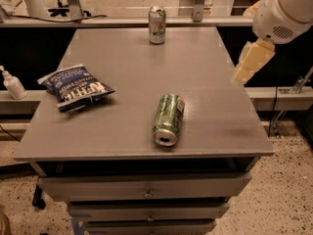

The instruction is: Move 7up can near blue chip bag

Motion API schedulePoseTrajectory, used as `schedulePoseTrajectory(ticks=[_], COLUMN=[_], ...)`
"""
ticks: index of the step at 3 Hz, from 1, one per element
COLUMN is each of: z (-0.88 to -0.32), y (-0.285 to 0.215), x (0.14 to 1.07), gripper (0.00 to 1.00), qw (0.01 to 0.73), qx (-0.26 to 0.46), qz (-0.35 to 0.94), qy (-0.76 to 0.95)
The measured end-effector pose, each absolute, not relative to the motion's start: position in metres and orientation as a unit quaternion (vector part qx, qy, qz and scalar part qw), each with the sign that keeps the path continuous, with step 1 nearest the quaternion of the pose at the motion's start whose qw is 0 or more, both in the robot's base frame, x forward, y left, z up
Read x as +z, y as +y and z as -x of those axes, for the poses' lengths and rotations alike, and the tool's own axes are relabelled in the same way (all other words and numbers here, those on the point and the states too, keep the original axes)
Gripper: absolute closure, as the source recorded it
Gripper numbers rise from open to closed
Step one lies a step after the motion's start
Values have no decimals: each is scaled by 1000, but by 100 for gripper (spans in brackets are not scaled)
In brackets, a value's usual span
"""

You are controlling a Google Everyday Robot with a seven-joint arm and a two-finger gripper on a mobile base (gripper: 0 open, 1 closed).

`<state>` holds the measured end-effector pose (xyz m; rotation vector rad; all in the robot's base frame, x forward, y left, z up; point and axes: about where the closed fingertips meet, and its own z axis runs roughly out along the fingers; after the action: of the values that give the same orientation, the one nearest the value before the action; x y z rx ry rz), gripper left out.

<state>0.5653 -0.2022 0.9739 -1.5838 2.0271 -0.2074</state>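
At the far edge of the desk (122, 48), I saw the 7up can (157, 25) standing upright, well apart from the blue chip bag (76, 87) lying flat on the left side. A green can (168, 119) lay on its side nearer the front. The gripper (247, 65) hung above the desk's right edge; whether it was spread or closed I could not tell.

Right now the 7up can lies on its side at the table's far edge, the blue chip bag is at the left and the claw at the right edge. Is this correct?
One thing is wrong: the camera view shows the 7up can standing upright at the far edge. The blue chip bag at the left and the claw at the right edge are correct.
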Motion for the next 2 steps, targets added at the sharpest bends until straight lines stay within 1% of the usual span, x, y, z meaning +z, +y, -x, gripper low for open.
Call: schedulePoseTrajectory(ticks=[1,2], z=[-625,-676], y=[-193,-188], x=[971,963], gripper=[0,0], qw=[313,348], qx=[-72,-44], qz=[568,527], qy=[758,774])
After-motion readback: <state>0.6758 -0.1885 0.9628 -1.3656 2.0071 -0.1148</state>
